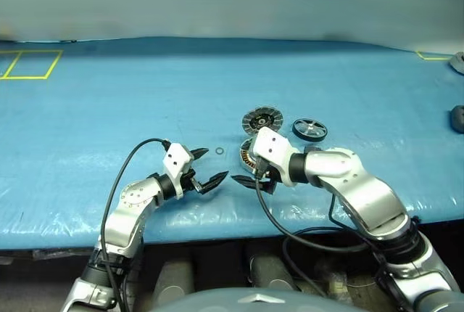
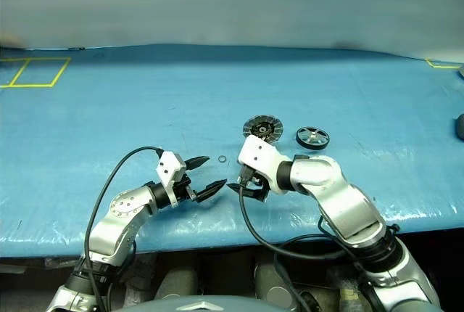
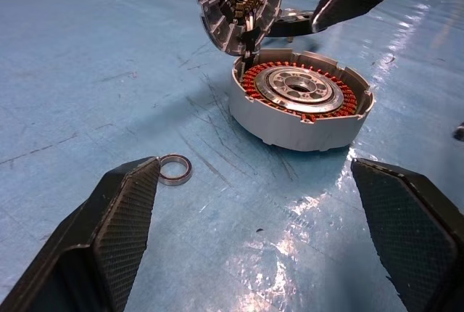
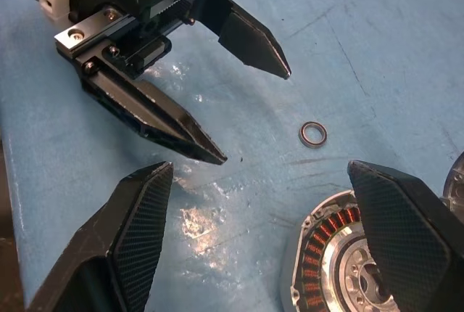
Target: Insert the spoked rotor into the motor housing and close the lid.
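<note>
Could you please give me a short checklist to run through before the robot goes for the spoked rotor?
1. Silver-grey round motor housing with copper-red windings sits flat, cavity facing up and free: ok.
2. Dark wheel-like spoked rotor lies unobstructed on the blue table cover: ok.
3. Round grey lid stands tilted at the housing's rim, clear of the cavity: ok.
4. Right gripper open, nothing between its fingers: ok.
5. Left gripper open and empty: ok.
6. Small thin metal washer ring lies apart from the housing: ok.
</note>
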